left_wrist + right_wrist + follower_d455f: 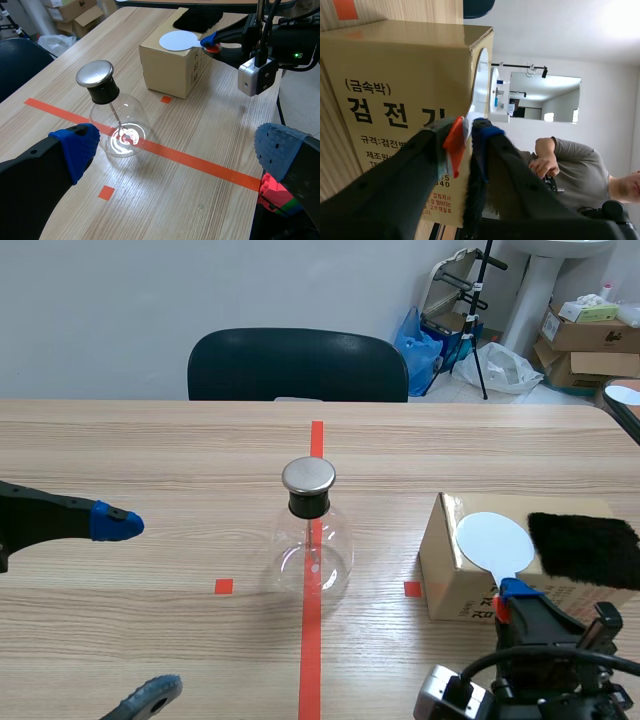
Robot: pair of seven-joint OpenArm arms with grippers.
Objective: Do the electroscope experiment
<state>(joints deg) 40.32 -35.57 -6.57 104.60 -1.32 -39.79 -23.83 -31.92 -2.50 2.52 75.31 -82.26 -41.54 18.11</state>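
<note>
The handle (454,142) of the white disc (495,540) is mostly covered by the right claw (465,132), and glare on the glass obscures what hangs inside the electroscope (313,540). The right claw is closed on that orange-red handle, with the disc lying flat atop the cardboard box (450,575) beside a black fur cloth (585,548). The left claw (137,608) is spread wide, holding nothing; the electroscope stands upright on the desk (150,450) ahead of it, on the red tape line (311,660), between both claws and touching neither.

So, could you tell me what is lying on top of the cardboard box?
A white disc and a black furry cloth lie on the cardboard box. The right gripper is shut on the disc's near end. Whatever the cloth covers cannot be seen.
</note>
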